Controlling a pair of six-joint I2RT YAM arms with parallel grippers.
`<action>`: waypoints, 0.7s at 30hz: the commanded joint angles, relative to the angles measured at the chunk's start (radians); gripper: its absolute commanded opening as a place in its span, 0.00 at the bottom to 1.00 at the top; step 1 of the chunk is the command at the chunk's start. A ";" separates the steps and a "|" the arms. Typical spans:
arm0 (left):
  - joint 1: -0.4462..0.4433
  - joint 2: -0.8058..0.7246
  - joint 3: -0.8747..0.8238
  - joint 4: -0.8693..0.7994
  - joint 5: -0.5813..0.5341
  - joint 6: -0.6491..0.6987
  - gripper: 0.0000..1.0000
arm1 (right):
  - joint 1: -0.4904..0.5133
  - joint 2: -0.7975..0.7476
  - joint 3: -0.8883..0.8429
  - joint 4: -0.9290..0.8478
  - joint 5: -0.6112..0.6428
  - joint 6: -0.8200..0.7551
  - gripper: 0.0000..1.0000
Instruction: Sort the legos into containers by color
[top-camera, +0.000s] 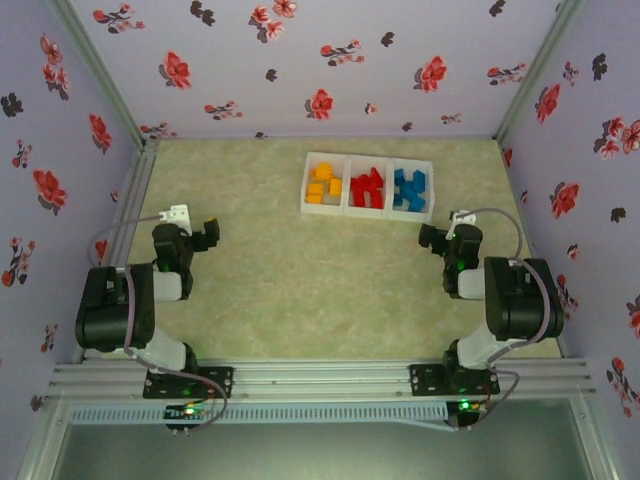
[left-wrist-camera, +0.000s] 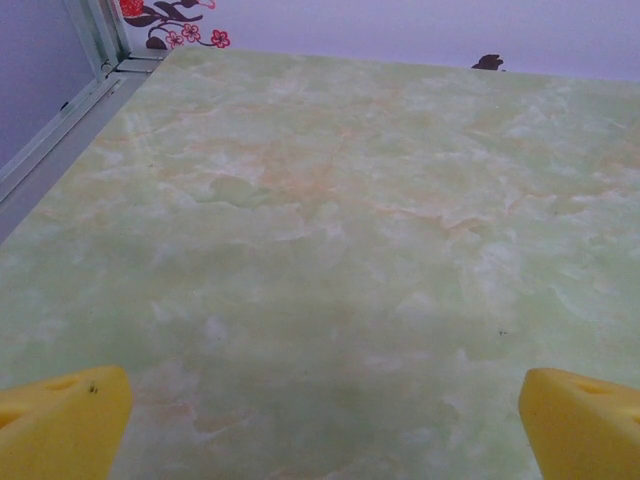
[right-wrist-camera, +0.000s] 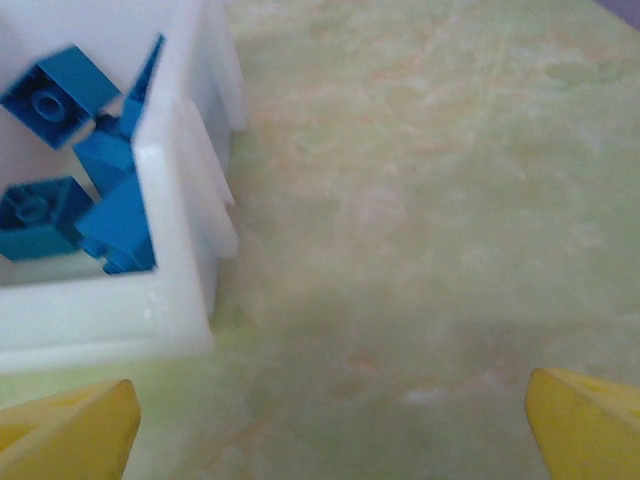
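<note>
A white three-part container (top-camera: 346, 183) sits at the back middle of the table. It holds orange legos (top-camera: 323, 184) on the left, red legos (top-camera: 367, 187) in the middle and blue legos (top-camera: 410, 189) on the right. The blue legos (right-wrist-camera: 70, 190) also show inside the white container wall (right-wrist-camera: 175, 250) in the right wrist view. My left gripper (top-camera: 208, 232) hovers at the table's left, open and empty, its yellow fingertips (left-wrist-camera: 60, 420) wide apart over bare table. My right gripper (top-camera: 432, 238) is open and empty just right of the container, fingertips (right-wrist-camera: 585, 430) spread.
The green marbled tabletop (top-camera: 300, 280) is bounded by floral walls and a metal rail (top-camera: 130, 190) along the left edge. The arm bases (top-camera: 185, 380) are bolted to the near rail.
</note>
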 joint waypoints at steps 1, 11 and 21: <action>-0.002 0.000 0.005 0.002 -0.023 0.024 1.00 | -0.003 -0.016 0.034 0.018 -0.027 -0.003 0.99; -0.002 0.001 0.006 0.001 -0.023 0.024 1.00 | 0.000 -0.013 0.028 0.037 -0.027 -0.009 1.00; -0.002 0.001 0.006 0.001 -0.023 0.024 1.00 | 0.000 -0.007 0.031 0.038 -0.030 -0.012 0.99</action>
